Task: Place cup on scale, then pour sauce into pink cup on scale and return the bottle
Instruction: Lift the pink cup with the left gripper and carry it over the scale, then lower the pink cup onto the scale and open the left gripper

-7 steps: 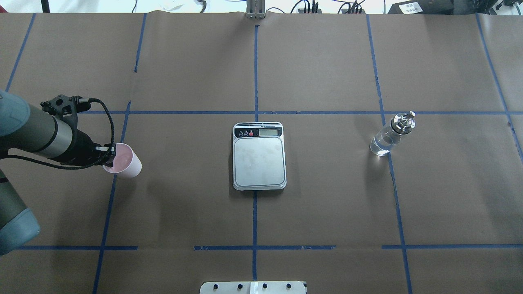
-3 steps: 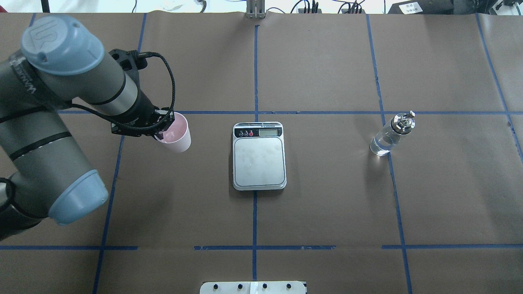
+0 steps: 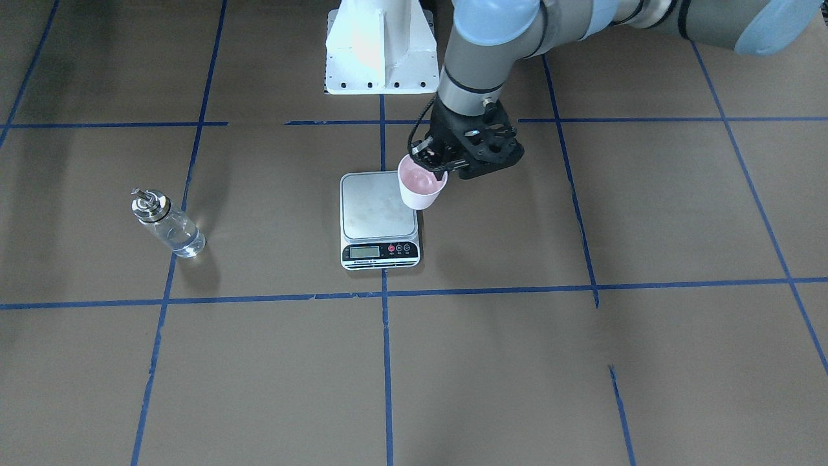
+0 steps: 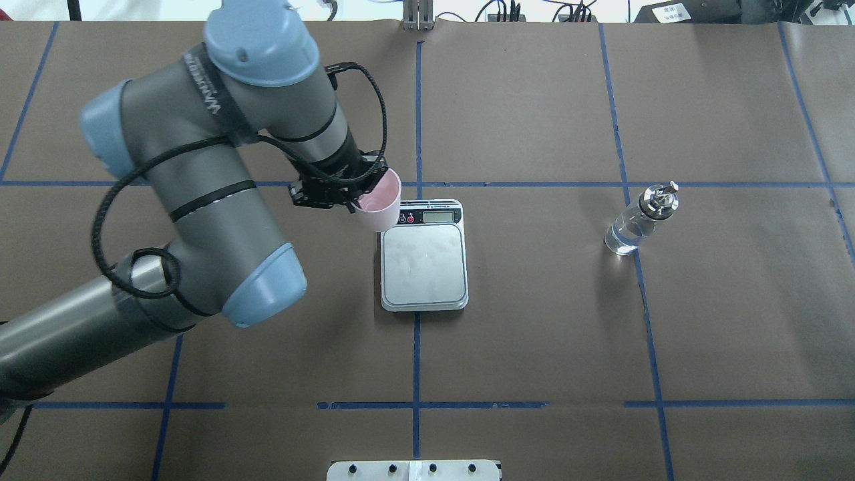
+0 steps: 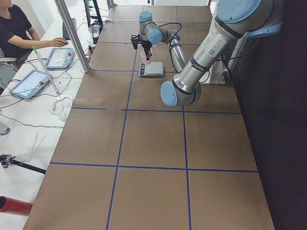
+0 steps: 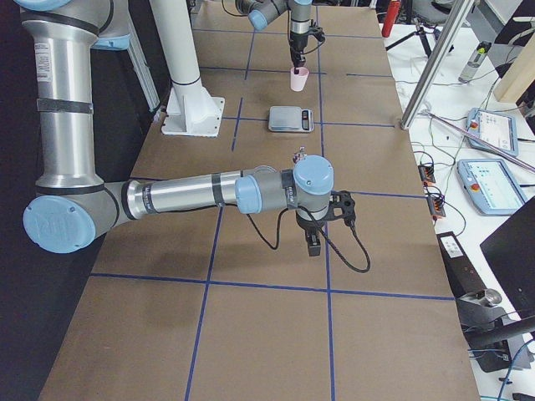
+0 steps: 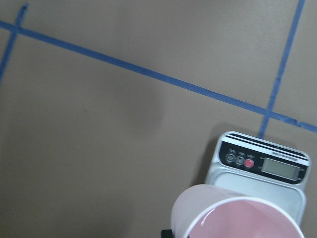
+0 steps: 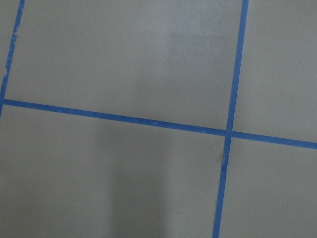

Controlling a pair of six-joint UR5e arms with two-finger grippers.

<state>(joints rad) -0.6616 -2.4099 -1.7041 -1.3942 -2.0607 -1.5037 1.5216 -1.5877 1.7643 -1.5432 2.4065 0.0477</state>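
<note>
Since a second ago your left arm [image 4: 200,220] has swung the cup [image 4: 379,200] from far out on the left across to the scale [image 4: 423,264]. The left gripper [image 4: 359,199] is clenched on the rim, with the cup upright and lifted. The cup hangs at the scale's left edge, perhaps just overlapping it, so the scale's middle lies to the gripper's right. The bottle [image 4: 631,230] stands well apart on the right, and the right gripper is empty, though I cannot tell whether it is open or closed. The display [image 7: 280,168] shows no digits, and the button labels and arm lettering are too small to read.
</note>
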